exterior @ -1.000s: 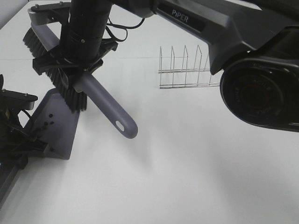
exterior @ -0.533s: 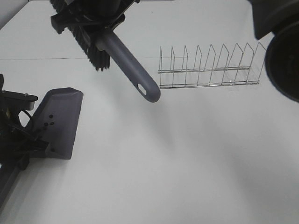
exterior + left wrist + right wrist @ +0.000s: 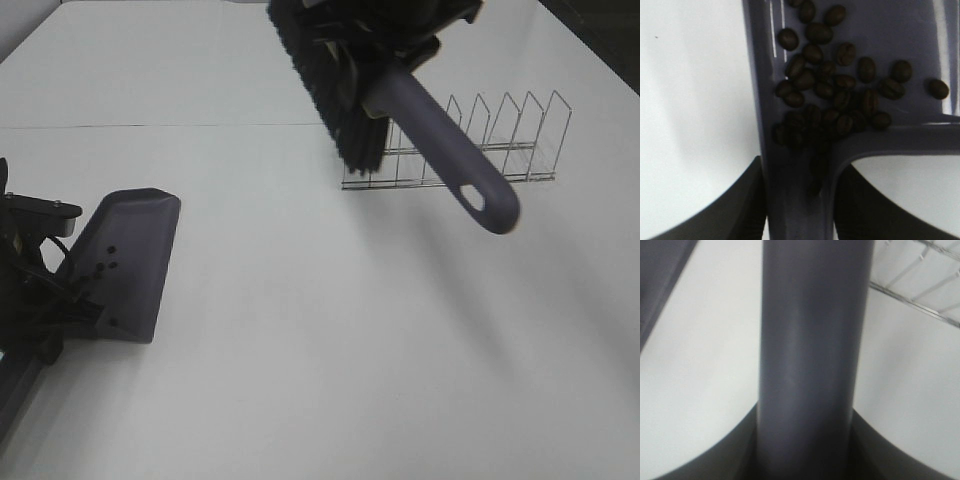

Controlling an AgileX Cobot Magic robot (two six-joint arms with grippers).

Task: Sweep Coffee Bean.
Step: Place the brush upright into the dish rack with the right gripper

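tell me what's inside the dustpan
A few dozen coffee beans, bunched toward the handle end of the dustpan. Some sit in shadow there, too dark to count; the pan's front is outside the wrist view.

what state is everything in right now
coffee beans: heaped in the dustpan, near its handle
dustpan: held by its handle, low at the table
brush: up in the air, held by its handle
rack: upright on the table, nothing in it
left gripper: shut on the dustpan handle
right gripper: shut on the brush handle
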